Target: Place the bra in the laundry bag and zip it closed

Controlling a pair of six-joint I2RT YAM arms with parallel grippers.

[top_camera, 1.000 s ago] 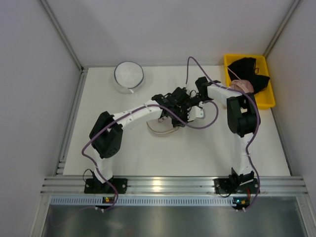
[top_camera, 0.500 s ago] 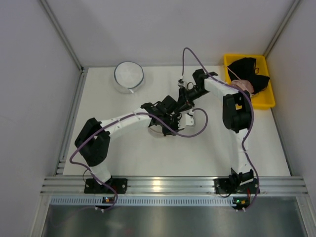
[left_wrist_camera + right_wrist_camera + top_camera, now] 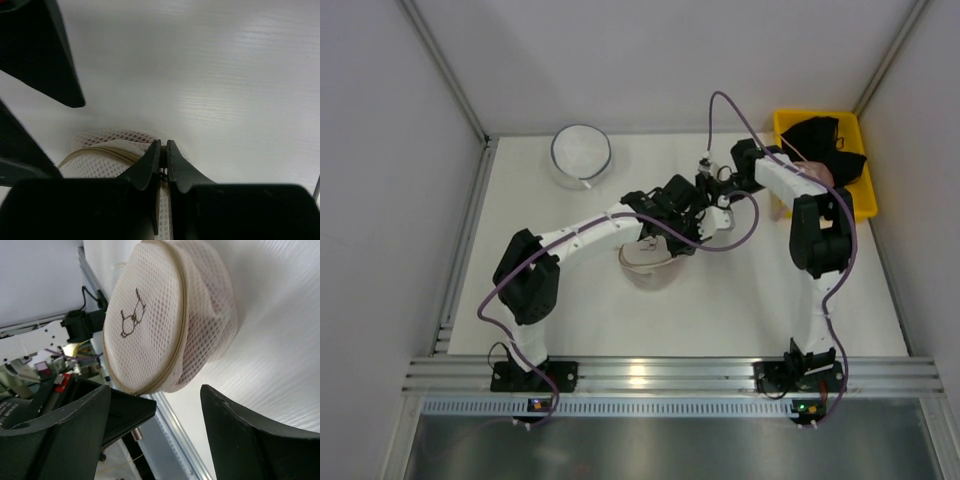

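Status: laundry bag [image 3: 145, 320] is mid-table, tipped up on its edge, printed face toward the right wrist camera. The zip line looks shut along the stretch of rim in view; the rest of the rim is hidden. The bra is not plainly visible. A faint reddish tint shows through the mesh side wall, so it is probably inside.

Left gripper [image 3: 163, 144]: jaws pressed almost together on the bag's rim, with a small dark piece between them. It may be the zip pull, but that cannot be confirmed.

Right gripper [image 3: 155, 390]: fingers spread wide, nothing between them. It sits just right of the bag and apart from it.

Judgement: loading appears done and zipping is at or near its end. What is left is to confirm the zip is fully home, then let go.

Clearance:
- The bag is well away from every edge of the table [image 3: 720, 310], with bare surface to its near side and left.
- The two grippers are crowded, and a purple cable [image 3: 740, 235] loops just beside them.
- Right arm is near the yellow bin [image 3: 855, 212], which holds the black garment [image 3: 825, 135] and pale pink bra [image 3: 810, 175].
- The dark-rimmed mesh bag [image 3: 582, 150] is far left, well apart.
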